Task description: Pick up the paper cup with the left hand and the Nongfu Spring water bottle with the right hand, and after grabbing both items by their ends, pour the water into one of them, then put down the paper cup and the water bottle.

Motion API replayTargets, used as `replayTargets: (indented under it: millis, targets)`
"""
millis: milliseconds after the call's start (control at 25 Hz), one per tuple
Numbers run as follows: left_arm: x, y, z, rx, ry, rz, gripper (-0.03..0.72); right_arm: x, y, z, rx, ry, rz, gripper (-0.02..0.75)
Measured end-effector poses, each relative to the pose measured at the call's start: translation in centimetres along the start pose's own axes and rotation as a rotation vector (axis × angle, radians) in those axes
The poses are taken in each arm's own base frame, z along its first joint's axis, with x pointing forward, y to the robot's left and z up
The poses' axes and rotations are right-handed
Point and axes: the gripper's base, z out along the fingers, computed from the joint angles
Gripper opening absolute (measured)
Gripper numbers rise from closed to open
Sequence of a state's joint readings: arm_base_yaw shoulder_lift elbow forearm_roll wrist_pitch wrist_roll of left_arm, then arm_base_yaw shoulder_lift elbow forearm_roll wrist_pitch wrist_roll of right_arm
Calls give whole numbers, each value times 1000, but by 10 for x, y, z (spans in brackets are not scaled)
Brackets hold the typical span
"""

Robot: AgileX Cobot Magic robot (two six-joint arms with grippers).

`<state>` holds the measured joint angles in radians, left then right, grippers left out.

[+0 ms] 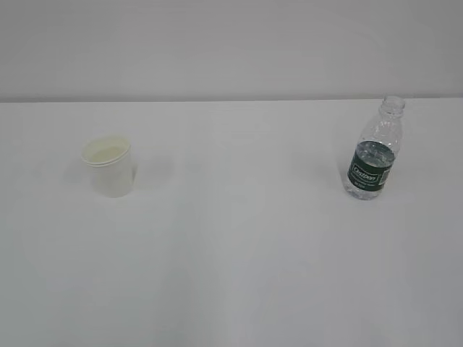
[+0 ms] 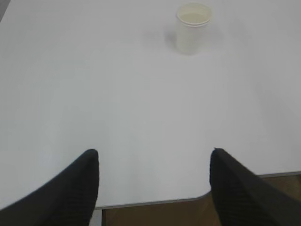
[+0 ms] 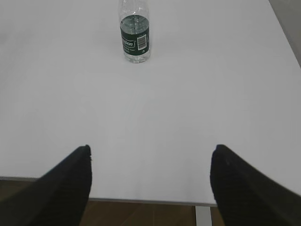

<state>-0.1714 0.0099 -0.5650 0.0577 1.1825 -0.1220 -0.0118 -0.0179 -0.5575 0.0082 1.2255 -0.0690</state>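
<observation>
The paper cup (image 1: 109,166) stands upright on the left of the white table (image 1: 239,246), its mouth open. In the left wrist view the paper cup (image 2: 192,27) is far ahead, slightly right of centre. My left hand (image 2: 154,151) is open and empty over the table's near edge. The Nongfu Spring water bottle (image 1: 374,150) stands upright on the right, capless, with water up to about its label's top. The right wrist view shows the bottle (image 3: 135,30) far ahead. My right hand (image 3: 151,148) is open and empty above the near edge. Neither arm shows in the exterior view.
The table's front edge (image 2: 150,202) runs just under both grippers, with brown floor (image 3: 141,214) below it. A pale wall (image 1: 231,43) stands behind the table. The table's right edge (image 3: 284,37) lies some way right of the bottle.
</observation>
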Motion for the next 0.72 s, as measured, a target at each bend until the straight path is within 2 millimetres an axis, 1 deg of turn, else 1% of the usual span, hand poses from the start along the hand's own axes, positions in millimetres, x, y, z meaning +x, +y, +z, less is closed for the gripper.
replayTargets:
  millis: [160, 480, 720]
  targets:
    - [0, 0, 2, -1, -11, 1, 524, 3, 1, 9, -8, 8, 3, 588]
    - [-1, 1, 7, -8, -31, 7, 524, 1, 1, 13, -10, -24, 4, 587]
    - [0, 1, 9, -15, -36, 11, 524, 3, 1, 15, -7, -13, 1, 587]
